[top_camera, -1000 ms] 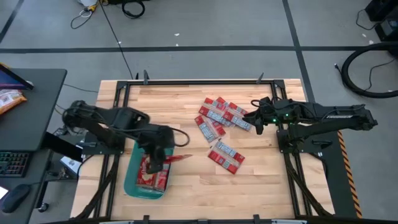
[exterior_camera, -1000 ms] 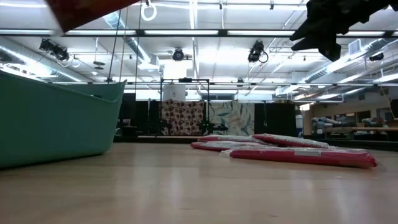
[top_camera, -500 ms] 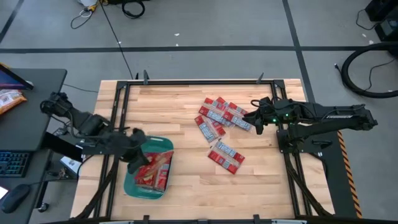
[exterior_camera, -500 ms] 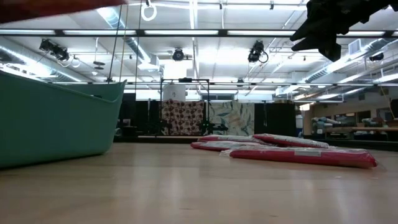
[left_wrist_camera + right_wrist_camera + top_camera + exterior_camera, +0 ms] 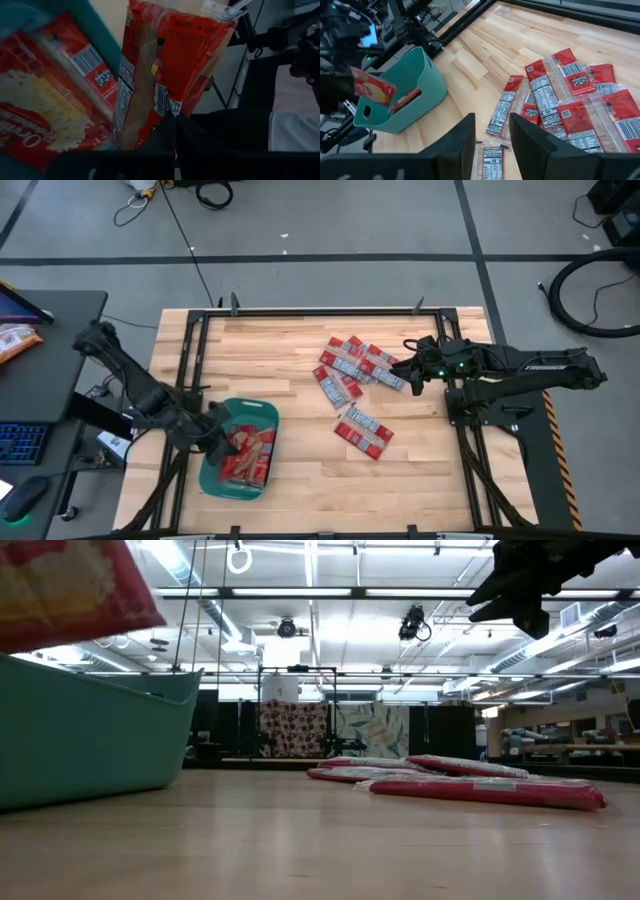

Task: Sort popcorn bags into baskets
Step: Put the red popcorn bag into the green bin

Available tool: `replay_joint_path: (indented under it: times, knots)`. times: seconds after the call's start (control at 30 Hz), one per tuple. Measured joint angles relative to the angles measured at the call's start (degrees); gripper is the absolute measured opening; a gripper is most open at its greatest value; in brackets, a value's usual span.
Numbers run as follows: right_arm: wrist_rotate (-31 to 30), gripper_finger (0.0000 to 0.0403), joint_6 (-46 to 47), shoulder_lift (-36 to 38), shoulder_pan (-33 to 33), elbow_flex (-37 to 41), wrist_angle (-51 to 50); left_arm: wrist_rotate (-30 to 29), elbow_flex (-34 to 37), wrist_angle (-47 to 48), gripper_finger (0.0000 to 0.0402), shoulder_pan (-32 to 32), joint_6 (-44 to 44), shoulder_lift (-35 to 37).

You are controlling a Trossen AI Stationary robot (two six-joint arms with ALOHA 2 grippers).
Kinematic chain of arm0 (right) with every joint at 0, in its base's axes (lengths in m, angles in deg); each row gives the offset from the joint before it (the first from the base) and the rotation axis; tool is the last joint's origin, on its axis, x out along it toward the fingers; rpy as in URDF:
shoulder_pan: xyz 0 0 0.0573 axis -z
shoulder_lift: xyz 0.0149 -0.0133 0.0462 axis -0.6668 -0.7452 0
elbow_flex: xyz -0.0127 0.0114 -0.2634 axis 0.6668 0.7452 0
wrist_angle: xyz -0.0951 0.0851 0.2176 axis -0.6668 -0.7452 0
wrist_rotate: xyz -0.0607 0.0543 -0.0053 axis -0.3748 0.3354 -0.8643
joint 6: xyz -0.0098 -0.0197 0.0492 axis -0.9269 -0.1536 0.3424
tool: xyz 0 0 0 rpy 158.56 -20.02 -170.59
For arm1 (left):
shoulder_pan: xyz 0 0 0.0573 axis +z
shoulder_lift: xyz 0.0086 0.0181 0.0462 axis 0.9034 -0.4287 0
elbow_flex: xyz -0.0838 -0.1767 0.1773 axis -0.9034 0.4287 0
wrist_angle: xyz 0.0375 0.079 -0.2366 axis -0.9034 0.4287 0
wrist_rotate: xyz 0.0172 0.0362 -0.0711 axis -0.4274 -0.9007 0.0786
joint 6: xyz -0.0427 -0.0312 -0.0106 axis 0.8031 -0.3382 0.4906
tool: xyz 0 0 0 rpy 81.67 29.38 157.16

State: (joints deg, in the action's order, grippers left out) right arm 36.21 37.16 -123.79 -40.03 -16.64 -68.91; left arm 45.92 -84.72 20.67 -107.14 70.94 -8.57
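Teal basket (image 5: 212, 480) at the table's near left, already holding a large red bag (image 5: 245, 465). Left gripper (image 5: 222, 442) above it, clamped on one popcorn bag (image 5: 165, 70), not yet dropped. About five packets (image 5: 355, 370) left, just right of centre. Right gripper (image 5: 408, 373) beside that pile, fingers spread, empty. Basket's full contents hidden behind arm and walls.

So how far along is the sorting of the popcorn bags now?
Done: at least two bags lie in the teal basket. In hand: the left tool holds one bag above it. Left: five or so packets remain on the table; the right tool hovers open above them.
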Motion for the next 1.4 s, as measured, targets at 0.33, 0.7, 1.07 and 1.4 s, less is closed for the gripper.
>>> replay_joint_path:
  times: [0.33, 0.7, 1.07, 1.4]
  knots:
    - [0.0, 0.0125, 0.3, 0.0, 0.0, 0.0, 0.4, -6.3, 11.7, -13.2, 0.0002, -5.1, 11.3, 1.0]
    - [0.0, 0.0125, 0.7, 0.0, -0.1, 0.0, 0.4, -3.1, 13.0, -9.7, 0.0028, -6.7, 15.5, 1.1]
    - [0.0, 0.0125, 0.5, 0.0, -0.1, 0.0, 0.4, -0.2, 13.0, -6.6, 0.0047, -6.7, 18.4, 1.0]
    - [0.1, 0.0125, 0.1, 0.0, -0.1, 0.0, 0.5, -0.7, 3.3, 6.9, 0.0115, -6.0, 12.1, 1.0]
